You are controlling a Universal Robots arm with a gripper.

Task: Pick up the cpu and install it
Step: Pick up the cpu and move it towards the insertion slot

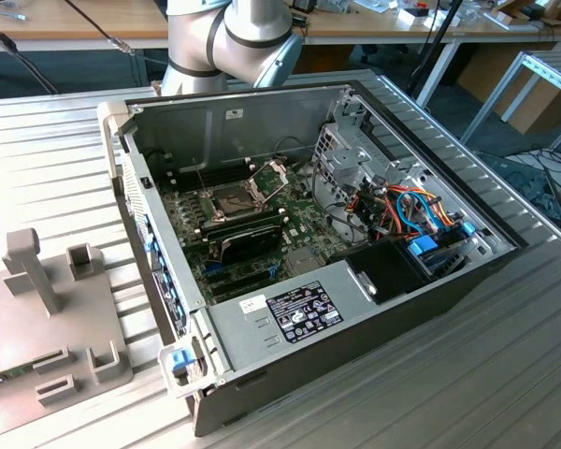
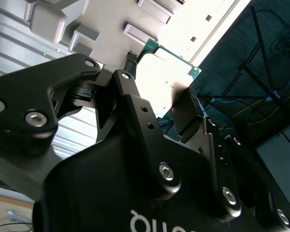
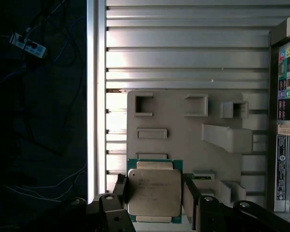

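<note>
Looking down through the first wrist view, I saw the cpu [image 3: 153, 192] lying flat, its dull metal lid turned toward the camera and its green board showing as a thin rim around it. The board was slightly oblong. Its long axis ran along the gap between the fingers [image 3: 189, 193] of the gripper [image 3: 154, 186], square to the edges of the grey fixture plate [image 3: 183, 140] behind it.

Fine print crossed the lid, too faint for me to read. In the second wrist view, white lettering on the gripper's black body was cut off at the frame edge. In the exterior view a black-and-white label [image 1: 304, 313] sat on a metal box inside the open computer case [image 1: 262, 103], its text too small to make out.

The gripper pinched the cpu by its two long sides, one finger against each. The chip did not rest on the plate but hung well above it. The plate sat on the ridged table [image 3: 183, 43], beside the case's port panel [image 3: 286, 96].
</note>
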